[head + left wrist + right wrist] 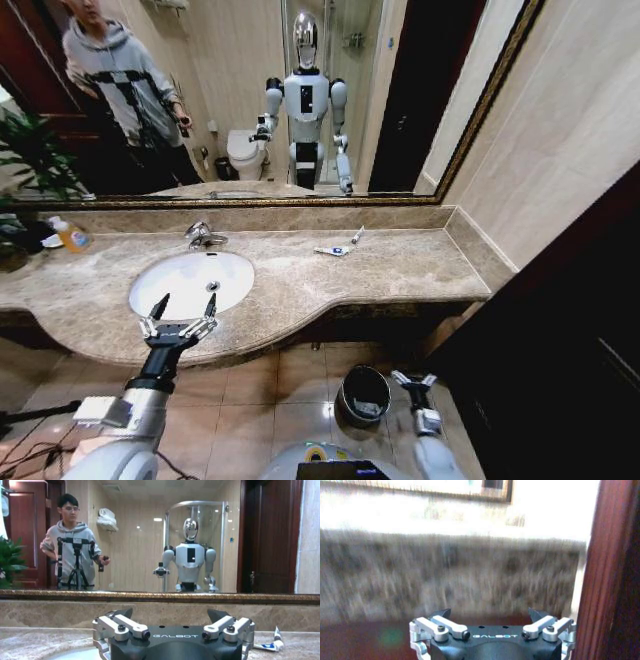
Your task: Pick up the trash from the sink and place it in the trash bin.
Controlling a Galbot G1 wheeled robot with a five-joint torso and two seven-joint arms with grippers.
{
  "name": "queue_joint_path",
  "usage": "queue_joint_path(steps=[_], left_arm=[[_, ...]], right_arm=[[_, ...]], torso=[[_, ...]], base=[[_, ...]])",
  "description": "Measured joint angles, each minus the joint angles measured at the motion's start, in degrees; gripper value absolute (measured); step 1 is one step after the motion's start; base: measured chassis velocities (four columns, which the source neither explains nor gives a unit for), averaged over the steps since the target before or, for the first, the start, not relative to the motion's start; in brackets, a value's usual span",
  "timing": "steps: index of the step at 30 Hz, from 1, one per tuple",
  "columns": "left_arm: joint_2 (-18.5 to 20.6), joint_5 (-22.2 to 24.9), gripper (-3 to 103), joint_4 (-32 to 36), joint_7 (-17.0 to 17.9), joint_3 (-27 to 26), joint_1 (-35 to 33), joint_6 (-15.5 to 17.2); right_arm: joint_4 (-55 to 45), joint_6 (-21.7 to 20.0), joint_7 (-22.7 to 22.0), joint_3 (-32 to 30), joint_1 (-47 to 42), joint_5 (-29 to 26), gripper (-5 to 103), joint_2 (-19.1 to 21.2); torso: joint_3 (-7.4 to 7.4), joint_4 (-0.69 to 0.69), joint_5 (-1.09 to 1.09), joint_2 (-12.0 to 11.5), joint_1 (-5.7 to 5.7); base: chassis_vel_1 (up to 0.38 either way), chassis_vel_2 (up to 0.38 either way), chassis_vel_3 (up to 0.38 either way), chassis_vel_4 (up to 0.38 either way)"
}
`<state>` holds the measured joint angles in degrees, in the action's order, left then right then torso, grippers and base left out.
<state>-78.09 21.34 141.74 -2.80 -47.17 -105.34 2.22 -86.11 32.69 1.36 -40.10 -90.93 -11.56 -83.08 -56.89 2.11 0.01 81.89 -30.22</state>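
The trash [333, 251], a small white tube with blue marks, lies on the beige marble bench [400, 270] to the right of the sink [190, 282], with a thin white strip [357, 235] just beyond it toward the far wall. In the head view the sink is a white oval basin with a chrome faucet [203, 236] at its far rim, and a bottle of orange liquid [70, 235] stands at the far left. A wide framed mirror [250, 100] runs along the wall. The left gripper [178, 316] hovers at the near rim of the basin, jaws apart. On the tiled floor below stands the trash bin [362, 395], a shiny metal bucket, with the right gripper [415, 380] just to its right, jaws apart.

In the left wrist view the left gripper [170, 614] faces the mirror with its jaws spread; the tube [270, 645] lies on the marble to one side.

In the right wrist view the right gripper [490, 614] has its jaws wide, facing the blurred marble bench front beside dark wood [615, 573].
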Motion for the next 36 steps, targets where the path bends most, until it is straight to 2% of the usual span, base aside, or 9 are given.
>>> queue_joint_path(steps=[2, 3, 7, 9, 14, 18, 21, 29, 36], left_arm=[[0.0, 0.0, 100, 0.0, 0.01, 0.0, 0.0, 0.0], [0.0, 0.0, 100, 0.0, 0.01, 0.0, 0.0, 0.0], [0.0, 0.0, 100, 0.0, 0.0, 0.0, 0.0, 0.0], [0.0, 0.0, 100, 0.0, 0.0, 0.0, 0.0, 0.0], [0.0, 0.0, 100, 0.0, 0.01, 0.0, 0.0, 0.0], [0.0, 0.0, 100, 0.0, 0.0, 0.0, 0.0, 0.0], [-0.01, 0.0, 100, 0.0, 0.01, 0.0, 0.0, 0.0], [0.0, 0.0, 100, 0.0, 0.01, 0.0, 0.0, 0.0], [0.0, 0.0, 100, 0.0, 0.01, 0.0, 0.0, 0.0]], right_arm=[[-12.01, -3.05, 1.29, -1.35, -7.36, -0.36, 100, -1.92], [-12.01, -3.05, 1.29, -1.35, -7.36, -0.36, 100, -1.92], [-32.64, -9.38, 8.09, -3.09, -18.21, 0.79, 100, -8.31], [-33.94, -9.84, 8.49, -2.95, -18.77, 1.07, 100, -8.64], [-43.63, -18.92, 7.56, 0.17, -18.05, 3.92, 100, -8.95], [-47.68, -28.32, 5.89, 2.66, -13.57, -0.91, 100, -4.67], [-47.57, -30.93, 6.45, 3.15, -10.77, -3.45, 100, -0.72], [-39.84, -33.97, 7.79, 4.14, 0.95, -10.4, 100, 14.39], [-31.6, -36.22, 6.22, 11.14, 15.99, -13.11, 100, 17.19]], torso=[[0.0, 0.0, -0.02, 0.0, 0.0], [0.0, 0.0, -0.02, 0.0, 0.0], [0.0, -0.01, -0.04, 0.01, 0.01], [0.0, -0.01, -0.05, 0.01, 0.01], [0.0, 0.0, -0.01, 0.0, 0.0], [-0.01, 0.01, -0.02, -0.01, -0.01], [-0.01, 0.0, -0.02, -0.01, -0.01], [-0.01, 0.0, 0.0, -0.01, -0.01], [-0.01, 0.0, 0.0, -0.01, -0.02]], base=[[0.0, 0.0, 0.0, 0.0], [0.0, 0.0, 0.0, 0.0], [0.0, 0.0, 0.0, 0.0], [0.0, 0.0, 0.0, 0.0], [0.0, 0.0, 0.0, 0.0], [0.0, 0.0, 0.0, 0.0], [0.0, 0.0, 0.0, 0.0], [0.0, 0.0, 0.0, 0.0], [0.0, 0.0, 0.0, 0.0]])
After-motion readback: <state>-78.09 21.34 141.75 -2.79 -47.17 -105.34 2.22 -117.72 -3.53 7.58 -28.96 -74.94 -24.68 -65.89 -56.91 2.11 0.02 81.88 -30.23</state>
